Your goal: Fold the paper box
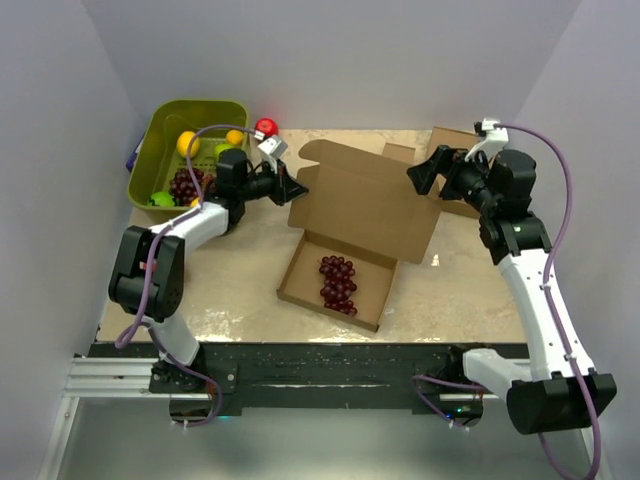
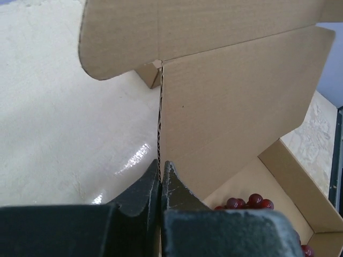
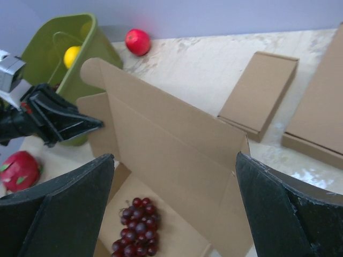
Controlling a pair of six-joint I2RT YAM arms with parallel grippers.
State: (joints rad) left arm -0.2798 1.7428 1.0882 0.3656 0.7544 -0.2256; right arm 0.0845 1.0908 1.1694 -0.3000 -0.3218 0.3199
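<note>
Now the left gripper (image 1: 293, 187) grasps the paper box (image 1: 365, 205) lid's left edge, with the released right gripper (image 1: 418, 180) near its right.

A green plastic bin (image 1: 152, 150) stands on the beige table (image 1: 240, 280) in the upper left of the top view. It holds a yellow lemon (image 1: 187, 143) and a cluster of dark grapes (image 1: 185, 185). A red apple (image 1: 266, 127) lies just right of it. A bunch of dark red grapes (image 1: 338, 283) lies near the centre. In the right wrist view, a small narrow brown cardboard box (image 3: 259, 93) lies beside a medium flat brown cardboard box (image 3: 319, 112) at the upper right. A red fruit with green tips (image 3: 19, 170) sits at the lower left.
</note>
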